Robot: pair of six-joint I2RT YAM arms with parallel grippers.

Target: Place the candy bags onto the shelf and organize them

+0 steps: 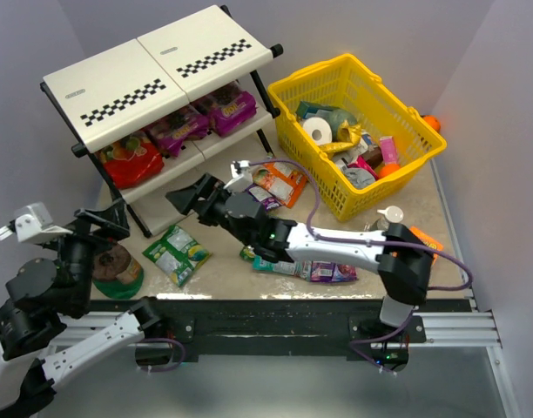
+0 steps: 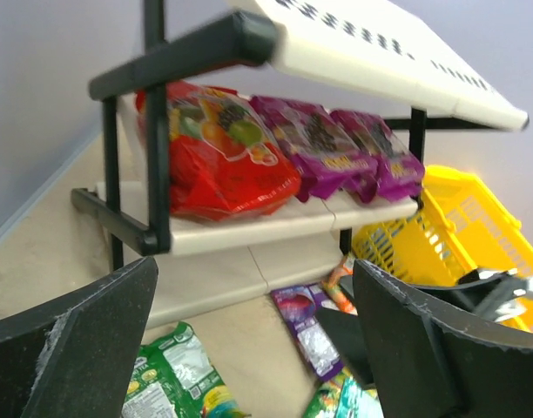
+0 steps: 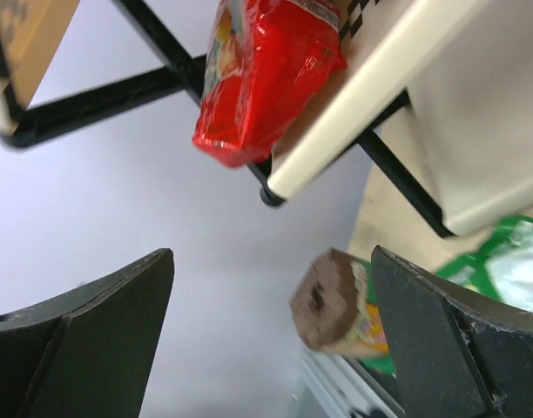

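The shelf (image 1: 153,74) stands at the back left. On its middle tier lie a red candy bag (image 1: 129,158) and two purple ones (image 1: 175,131) (image 1: 225,106); the left wrist view shows the same red bag (image 2: 214,157) and purple bags (image 2: 314,148). My right gripper (image 1: 190,193) hangs open and empty just in front of the lower tier, with the red bag (image 3: 266,78) above it in its wrist view. My left gripper (image 1: 105,225) is open and empty at the near left. On the table lie a green bag (image 1: 175,252), an orange bag (image 1: 279,183), and more bags (image 1: 310,268) under the right arm.
A yellow mesh basket (image 1: 354,131) full of mixed goods stands at the back right. A bottle with a white cap (image 1: 390,215) and an orange box (image 1: 428,237) sit by the right arm's elbow. A dark round-printed packet (image 1: 117,270) lies beside the left arm.
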